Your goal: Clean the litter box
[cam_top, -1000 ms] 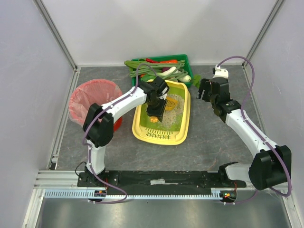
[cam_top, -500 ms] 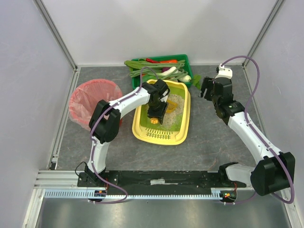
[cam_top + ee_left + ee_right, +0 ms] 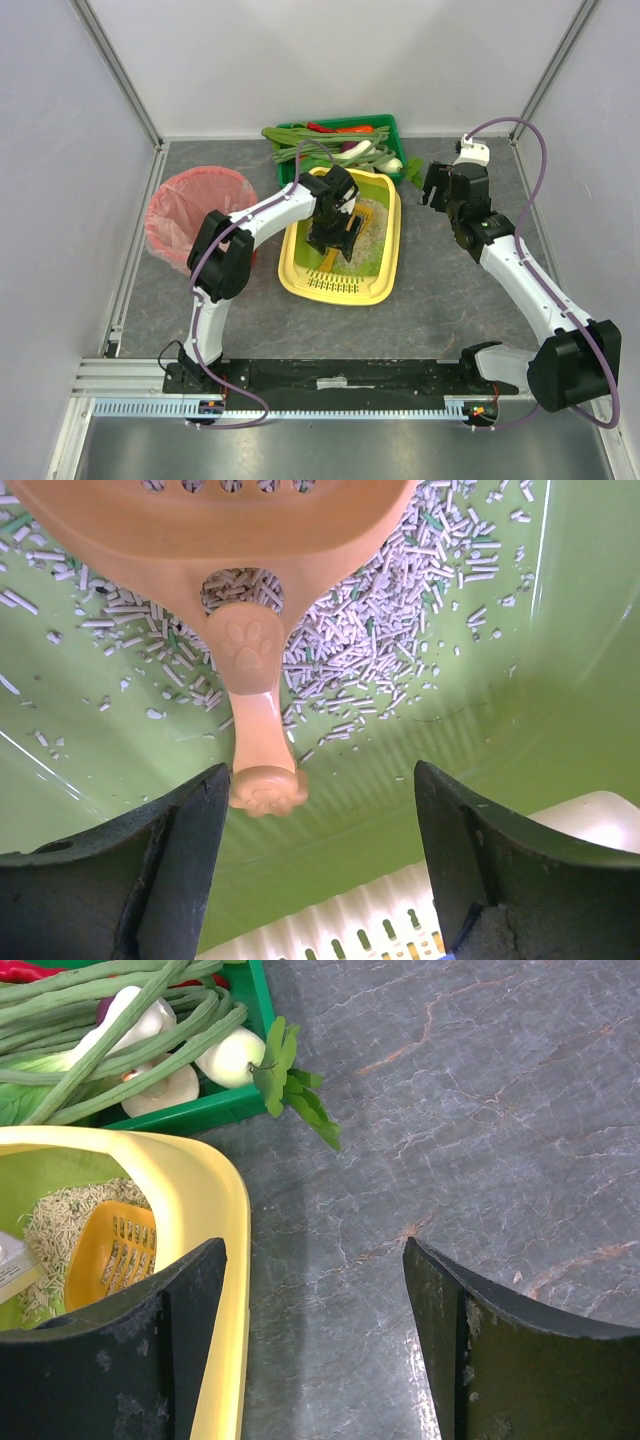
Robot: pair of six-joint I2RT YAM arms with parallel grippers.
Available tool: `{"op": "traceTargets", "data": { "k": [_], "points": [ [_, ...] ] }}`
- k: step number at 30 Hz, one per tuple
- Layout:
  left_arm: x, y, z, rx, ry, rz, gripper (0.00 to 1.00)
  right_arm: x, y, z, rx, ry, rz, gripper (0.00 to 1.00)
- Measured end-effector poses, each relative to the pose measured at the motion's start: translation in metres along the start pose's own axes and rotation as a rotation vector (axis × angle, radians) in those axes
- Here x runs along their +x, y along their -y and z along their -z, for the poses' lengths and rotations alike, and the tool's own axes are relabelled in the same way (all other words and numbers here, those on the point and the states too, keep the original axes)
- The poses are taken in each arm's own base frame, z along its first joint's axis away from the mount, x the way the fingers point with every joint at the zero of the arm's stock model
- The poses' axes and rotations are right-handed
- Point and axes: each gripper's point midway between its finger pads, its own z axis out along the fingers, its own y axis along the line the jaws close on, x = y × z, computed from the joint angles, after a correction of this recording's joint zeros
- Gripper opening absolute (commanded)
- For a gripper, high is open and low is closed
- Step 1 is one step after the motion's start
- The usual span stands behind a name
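Note:
The litter box is a yellow tray with a lime-green inside, standing mid-table with pale grainy litter in it. An orange slotted scoop lies on the litter, and its paw-shaped handle end sits just beside my left finger. My left gripper hangs open low inside the box, gripping nothing. My right gripper is open over bare table just right of the box's yellow rim. The scoop and litter also show there.
A dark green crate of vegetables stands behind the litter box, its corner close to the rim. A leafy sprig lies on the table beside it. A red bin with a pink bag stands at the left. Walls enclose the table.
My left gripper's jaws have spread wide and let go of the scoop handle, leaving the scoop in the litter. The right arm shifted slightly early on, then held still.

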Motion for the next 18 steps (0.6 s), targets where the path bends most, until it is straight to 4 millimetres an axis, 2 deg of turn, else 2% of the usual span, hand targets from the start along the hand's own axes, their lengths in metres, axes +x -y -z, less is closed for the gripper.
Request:
{"op": "traceTargets", "data": {
  "k": [5,8,15,18],
  "points": [
    [-0.007,0.0,0.005,-0.007,0.036,-0.009,0.86,0.0,0.002,0.0,0.009,0.002,0.0,0.8],
    [-0.019,0.003,0.022,-0.009,0.11,-0.026,0.88,-0.001,0.003,0.0,0.017,0.005,0.0,0.8],
    [-0.061,0.024,0.103,0.025,0.409,-0.113,0.89,-0.003,0.005,0.001,0.028,0.006,0.001,0.8],
    [-0.076,0.034,0.141,0.042,0.544,-0.151,0.95,-0.01,0.005,0.002,0.036,0.022,-0.003,0.8]
  ]
}}
